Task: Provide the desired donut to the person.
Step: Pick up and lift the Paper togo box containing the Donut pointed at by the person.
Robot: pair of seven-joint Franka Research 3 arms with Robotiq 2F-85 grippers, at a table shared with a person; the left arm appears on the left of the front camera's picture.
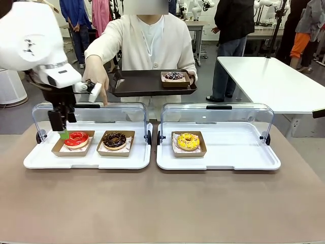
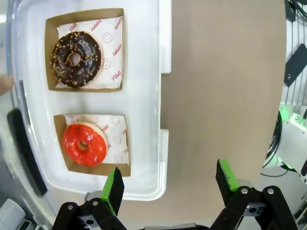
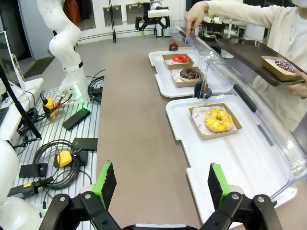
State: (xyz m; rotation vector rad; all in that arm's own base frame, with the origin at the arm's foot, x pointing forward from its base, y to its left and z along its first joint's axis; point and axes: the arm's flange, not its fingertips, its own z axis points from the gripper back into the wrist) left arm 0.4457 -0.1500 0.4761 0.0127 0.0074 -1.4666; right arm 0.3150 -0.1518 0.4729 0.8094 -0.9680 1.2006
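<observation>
The person [image 1: 152,40] in a cream cardigan stands across the table and holds a dark tray [image 1: 137,84] that carries a boxed dark-sprinkled donut [image 1: 174,77]. Their other hand [image 1: 96,76] points a finger down over the left white tray [image 1: 86,157]. That tray holds a red donut [image 1: 76,138] [image 2: 84,143] and a chocolate donut [image 1: 115,140] [image 2: 76,58]. A yellow donut [image 1: 188,141] [image 3: 218,120] lies on the right tray [image 1: 218,160]. My left gripper [image 1: 62,131] [image 2: 169,181] hangs open just left of the red donut, holding nothing. My right gripper [image 3: 161,181] is open over the table's end.
Clear hinged lids [image 1: 89,114] [image 1: 218,114] stand raised behind both trays. The brown tabletop [image 1: 162,203] lies bare in front of them. A white table [image 1: 269,81] stands at the back right. Cables and boxes [image 3: 62,153] lie beside the table in the right wrist view.
</observation>
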